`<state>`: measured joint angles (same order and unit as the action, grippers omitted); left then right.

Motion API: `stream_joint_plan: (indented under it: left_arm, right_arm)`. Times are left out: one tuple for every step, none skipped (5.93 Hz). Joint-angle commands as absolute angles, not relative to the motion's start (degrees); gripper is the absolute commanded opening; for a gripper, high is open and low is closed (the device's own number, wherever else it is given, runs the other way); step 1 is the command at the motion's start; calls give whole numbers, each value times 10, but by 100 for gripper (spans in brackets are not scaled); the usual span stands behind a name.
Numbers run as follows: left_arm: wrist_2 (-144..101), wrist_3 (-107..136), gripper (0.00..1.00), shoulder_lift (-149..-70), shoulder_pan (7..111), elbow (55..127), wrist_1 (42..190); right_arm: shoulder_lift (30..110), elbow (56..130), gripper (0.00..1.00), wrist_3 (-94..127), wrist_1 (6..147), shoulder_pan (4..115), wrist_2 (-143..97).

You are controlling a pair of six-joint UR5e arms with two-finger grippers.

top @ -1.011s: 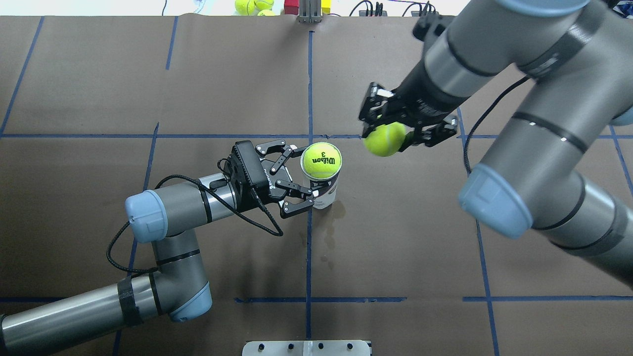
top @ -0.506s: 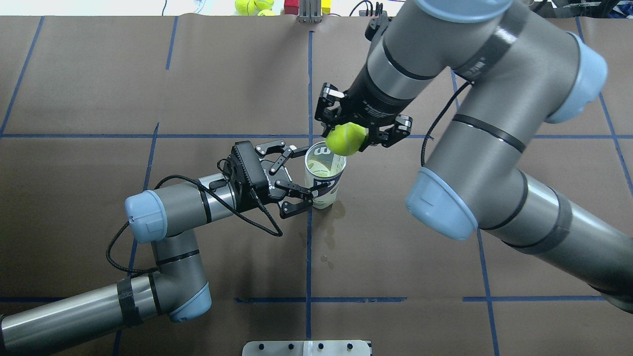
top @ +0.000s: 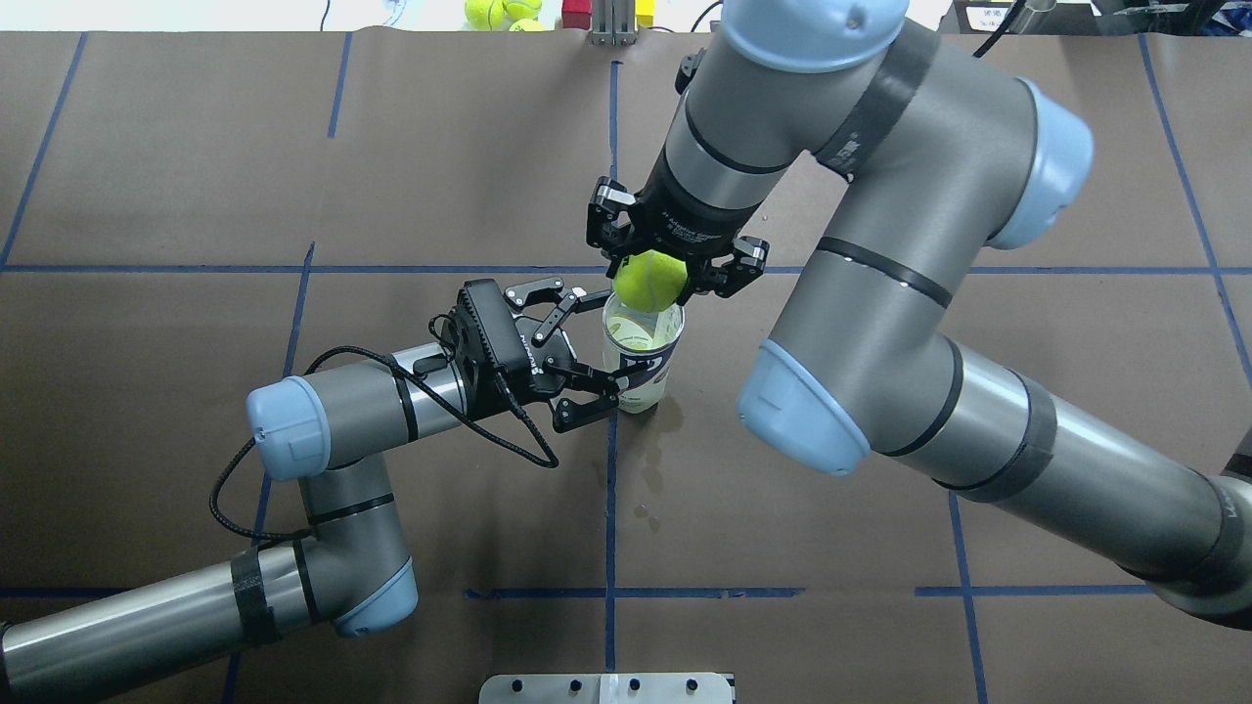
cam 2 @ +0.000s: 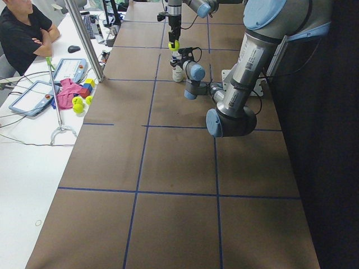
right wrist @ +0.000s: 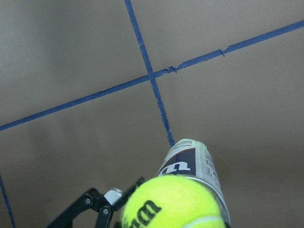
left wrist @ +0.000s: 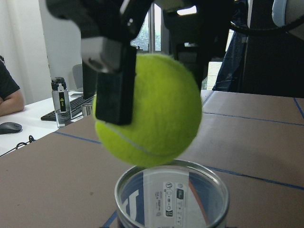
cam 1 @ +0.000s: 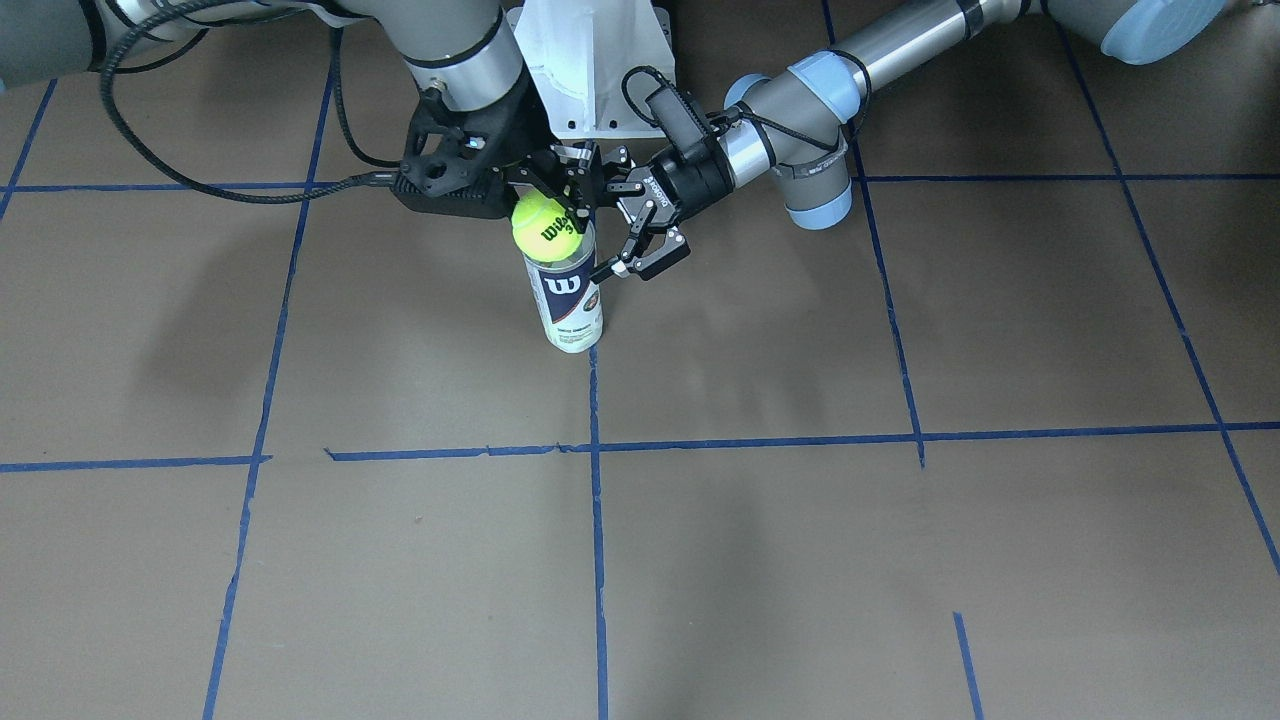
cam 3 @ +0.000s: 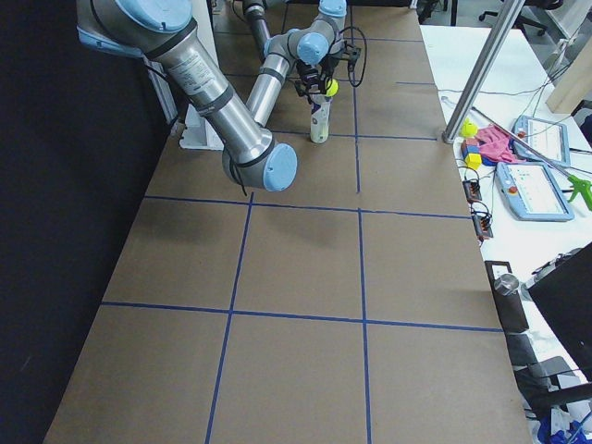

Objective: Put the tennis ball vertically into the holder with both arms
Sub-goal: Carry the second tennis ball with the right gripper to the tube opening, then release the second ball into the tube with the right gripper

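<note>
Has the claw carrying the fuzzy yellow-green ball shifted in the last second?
Yes. The right claw has carried the fuzzy yellow-green tennis ball leftward toward the vertical blue tape line, and it now sits over the clear plastic can.

Right arm (top: pixel 880 323): swung across from the table's right side toward centre | right gripper (top: pixel 653 279): now directly above the holder (top: pixel 641 357) mouth | tennis ball (top: pixel 648 282): carried along in its fingers, now just over the rim.
</note>
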<state>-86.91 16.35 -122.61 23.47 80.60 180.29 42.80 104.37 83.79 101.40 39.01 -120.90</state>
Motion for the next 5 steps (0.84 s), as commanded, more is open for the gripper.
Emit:
stream_joint_plan:
  left_arm:
    - [-869, 163, 82, -1226, 235, 807, 1803]
    - [-869, 164, 82, -1227, 235, 807, 1803]
    - [-869, 164, 82, -1226, 235, 807, 1803]
    - [-869, 163, 84, -1226, 236, 807, 1804]
    - [-869, 163, 84, -1226, 239, 809, 1805]
  right_arm:
    - [425, 1037, 99, 848, 1013, 381, -1201]
    - [425, 1037, 100, 852, 1013, 380, -1201]
    - [425, 1041, 100, 852, 1013, 380, -1201]
    - [425, 1042, 100, 852, 1013, 380, -1201]
    - [428, 1056, 100, 850, 1014, 382, -1202]
